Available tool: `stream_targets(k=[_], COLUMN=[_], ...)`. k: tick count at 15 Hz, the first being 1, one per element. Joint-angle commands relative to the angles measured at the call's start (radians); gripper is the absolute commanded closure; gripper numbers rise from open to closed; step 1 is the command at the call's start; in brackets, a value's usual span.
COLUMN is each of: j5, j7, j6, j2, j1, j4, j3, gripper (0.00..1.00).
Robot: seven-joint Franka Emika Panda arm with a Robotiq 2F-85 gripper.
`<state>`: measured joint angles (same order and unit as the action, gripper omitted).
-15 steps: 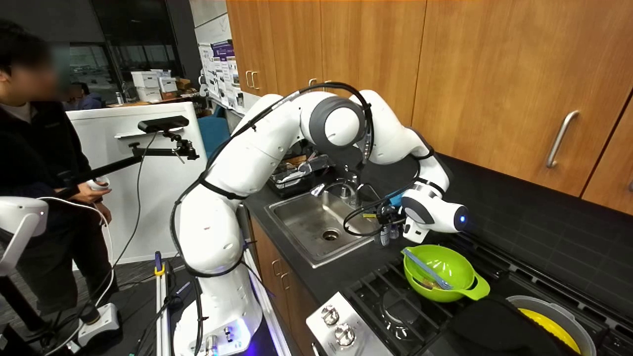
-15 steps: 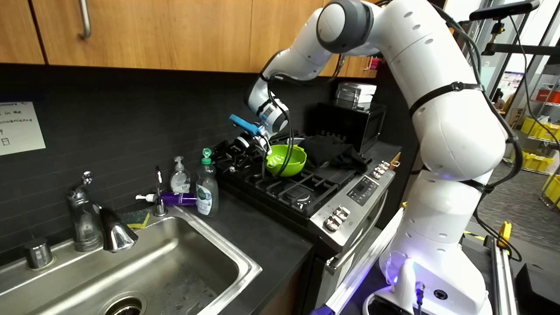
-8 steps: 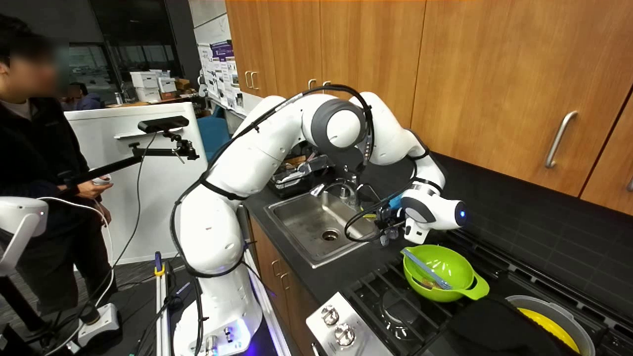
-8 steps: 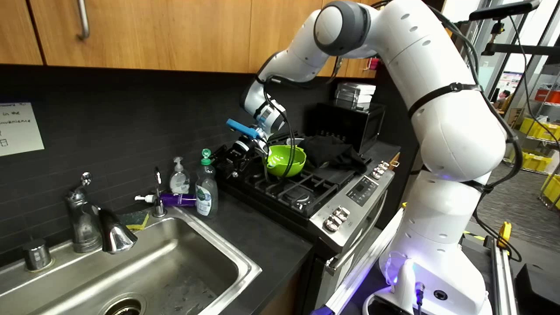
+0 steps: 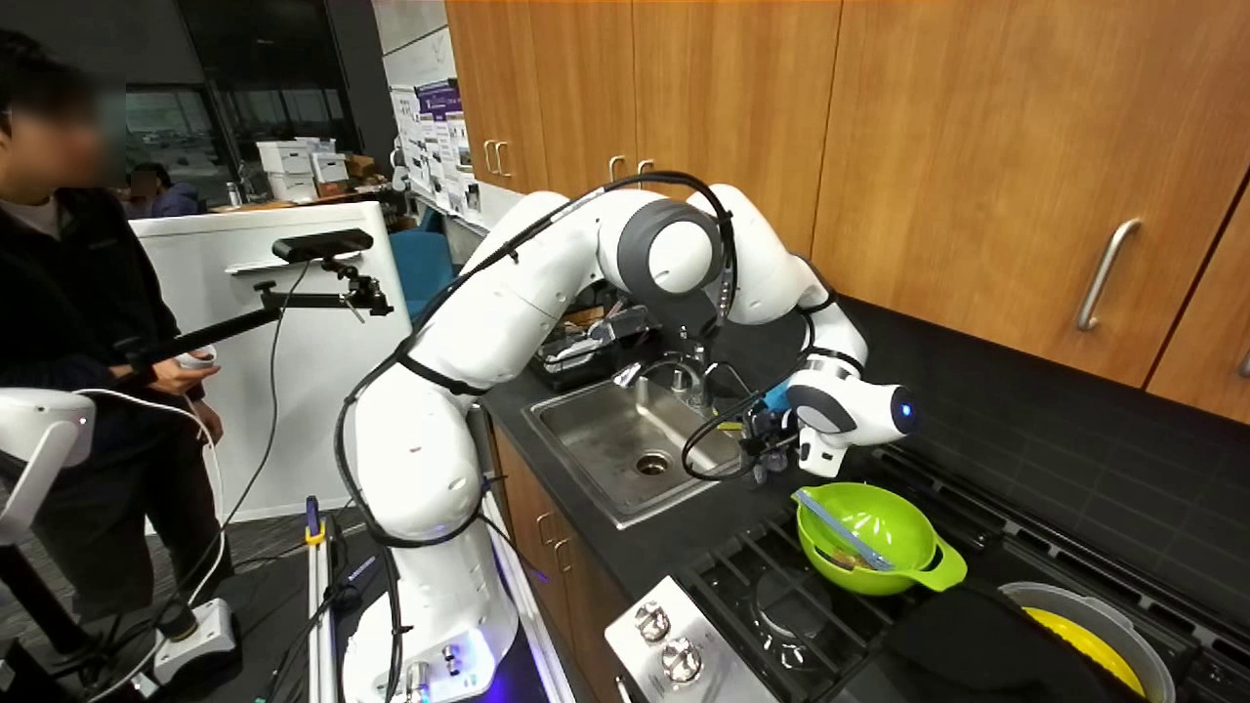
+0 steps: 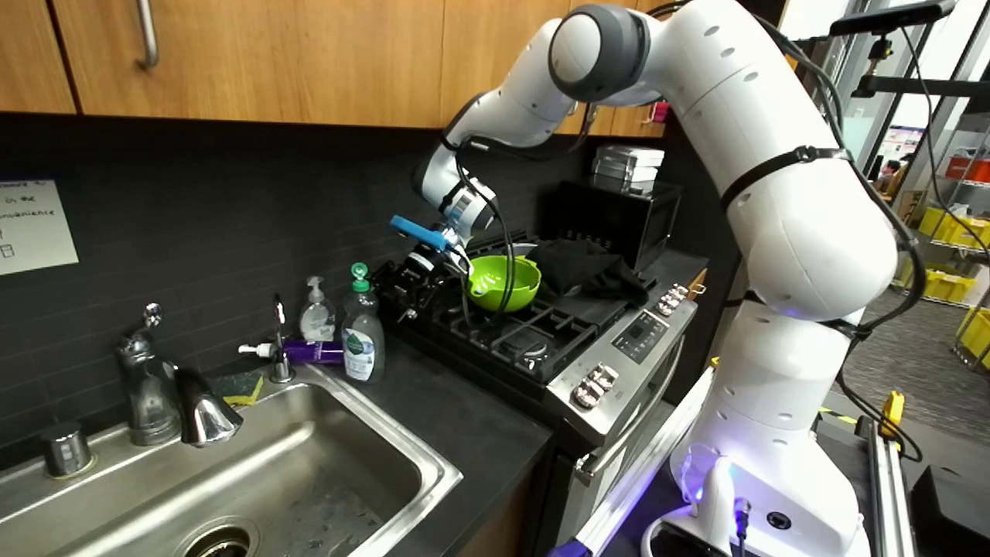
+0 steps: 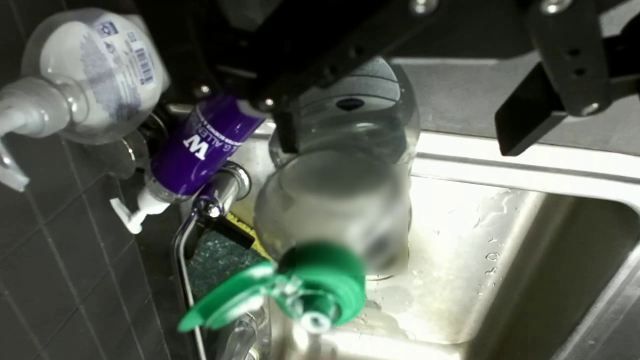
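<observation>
Green-capped bottle, nearest object to the gripper: in the wrist view it sits ahead of the fingers, partly behind the left-hand one. The two fingers stand spread wide apart; whether the left-hand tip touches the bottle cannot be judged from this angle. In an exterior view the bottle stands upright on the counter. Beyond it are a purple pump bottle on its side, a clear pump bottle and the sink.

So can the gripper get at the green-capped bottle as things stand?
Probably yes: the gripper is open and nothing visible blocks the green-capped bottle, though one finger overlaps it in the wrist view, so realigning may be needed.
</observation>
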<state>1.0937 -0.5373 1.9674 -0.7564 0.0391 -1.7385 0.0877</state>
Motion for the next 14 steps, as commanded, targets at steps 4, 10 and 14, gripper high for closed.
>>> stream_targets(k=[4,10,14], j5=[-0.034,-0.029,-0.027], j7=[-0.076,-0.063,-0.062], j6=[0.014,0.012,0.008], j2=[-0.031,-0.023,-0.022], j1=[-0.041,-0.035,-0.030], j4=[0.112,0.102,0.101], j3=[-0.015,-0.016,-0.016], gripper=[0.00,0.32,0.66])
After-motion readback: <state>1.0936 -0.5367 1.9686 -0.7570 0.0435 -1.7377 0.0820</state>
